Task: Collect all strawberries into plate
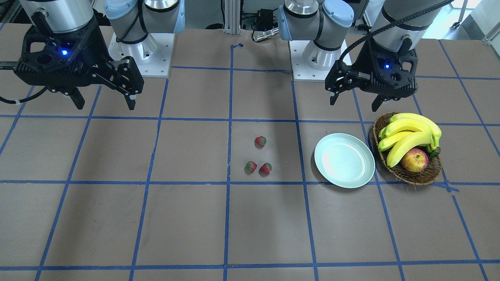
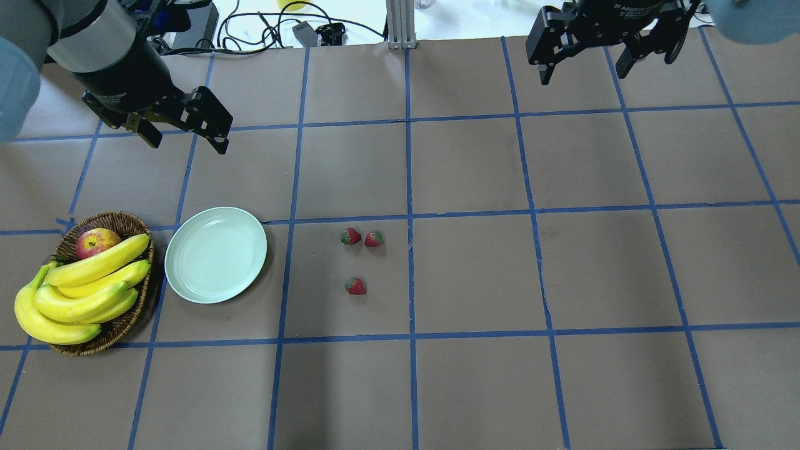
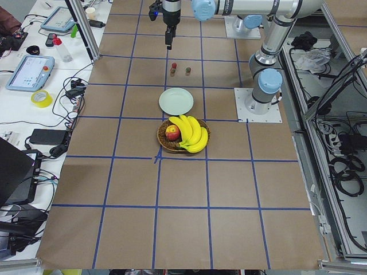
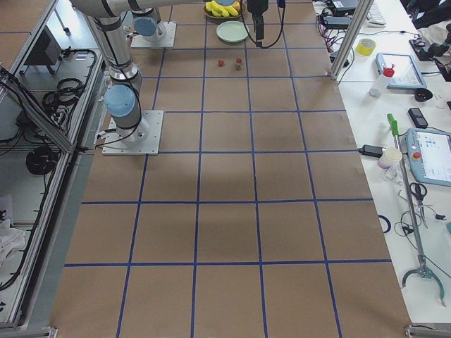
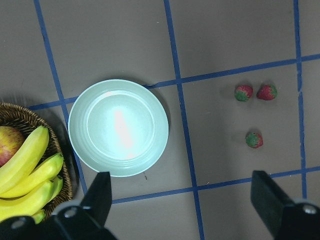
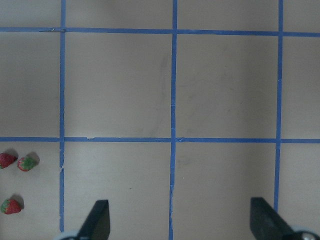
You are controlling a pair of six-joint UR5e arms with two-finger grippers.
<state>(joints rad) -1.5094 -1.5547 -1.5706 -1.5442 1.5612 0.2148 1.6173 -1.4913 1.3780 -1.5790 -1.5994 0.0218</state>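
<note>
Left gripper [image 2: 185,134]: fingers spread wide, nothing between them, hanging above the table [image 2: 469,162] on the far side of the plate [image 2: 215,255]. Its wrist camera looks straight down on plate and berries together, so it is likely parked high to survey before a pick.

Right gripper [image 2: 584,69]: fingers also spread, empty, raised over bare squares well apart from the fruit. Its wrist view catches the berries only at the left edge.

Three strawberries on the table, none in the plate. Two lie as a pair, just beside each other: one [image 2: 350,236] and its neighbour [image 2: 374,239]. The third [image 2: 355,285] sits alone, closer to the robot's side. All are in one taped square, next to the plate's square.

Plate holds nothing and sits flat between the berries and the basket [image 2: 125,219], its rim close to the wicker. Bananas [image 2: 94,281] and an apple [image 2: 97,242] fill the basket.

Judgement: no berry collected yet. The left arm is the better placed one. The paired berries leave little room for a finger between them, so the lone berry looks the easier first pick.
</note>
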